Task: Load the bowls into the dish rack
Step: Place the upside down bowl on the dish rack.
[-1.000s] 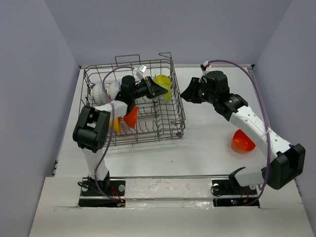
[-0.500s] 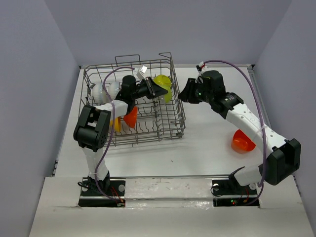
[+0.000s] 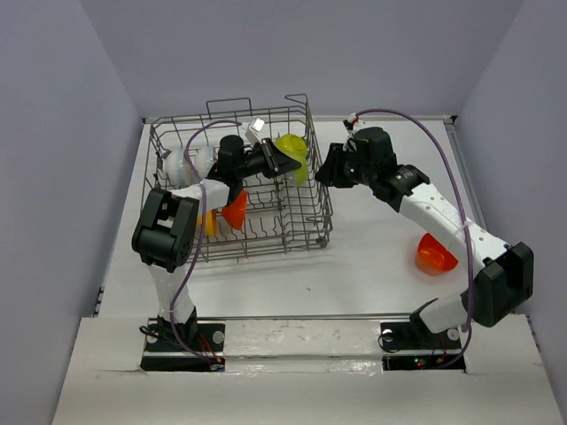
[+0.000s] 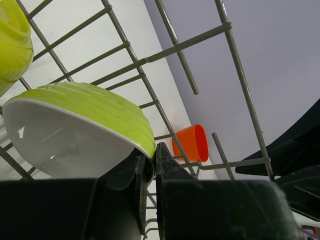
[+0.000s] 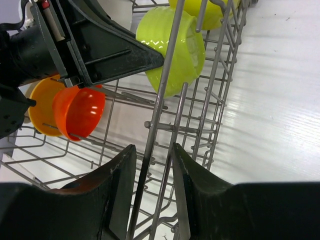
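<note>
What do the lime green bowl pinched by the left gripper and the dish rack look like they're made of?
Lime green bowl: probably plastic, glossy; it has a thin moulded wall and a white inside with soft reflections. Dish rack: metal wire, it seems, in a dull grey; it is built of thin straight rods joined at the crossings. Whether the wire is coated cannot be told.

glossy plastic bowls (image 5: 172, 50), metal wire rack (image 3: 312, 177)

text: none readable | labels: none | numbers: none
</note>
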`<action>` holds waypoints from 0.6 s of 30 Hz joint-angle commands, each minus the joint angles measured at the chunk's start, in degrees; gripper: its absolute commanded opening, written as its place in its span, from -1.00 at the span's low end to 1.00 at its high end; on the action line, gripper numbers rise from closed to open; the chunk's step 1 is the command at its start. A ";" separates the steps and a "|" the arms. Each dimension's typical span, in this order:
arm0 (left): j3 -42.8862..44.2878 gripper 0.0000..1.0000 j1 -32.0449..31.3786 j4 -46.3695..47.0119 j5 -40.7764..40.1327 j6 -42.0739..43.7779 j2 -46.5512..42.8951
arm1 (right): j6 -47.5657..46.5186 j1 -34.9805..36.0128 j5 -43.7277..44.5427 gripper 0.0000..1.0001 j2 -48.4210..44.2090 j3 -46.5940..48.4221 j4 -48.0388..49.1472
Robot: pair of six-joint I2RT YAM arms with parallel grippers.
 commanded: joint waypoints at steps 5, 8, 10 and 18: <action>3.10 -1.00 0.26 2.31 1.48 0.11 -0.08 | -1.96 1.16 -0.16 -0.18 1.04 3.88 -0.94; 3.10 -1.00 0.26 2.22 1.48 -0.06 -0.08 | -2.13 1.69 0.10 -0.20 1.83 4.41 -1.55; 2.93 -1.00 0.26 2.22 1.57 -0.06 0.01 | -2.13 1.69 0.28 -0.22 2.01 4.14 -1.47; 1.70 -1.00 0.34 2.39 1.39 0.20 0.10 | -2.13 1.69 0.54 -0.30 2.45 3.88 -1.38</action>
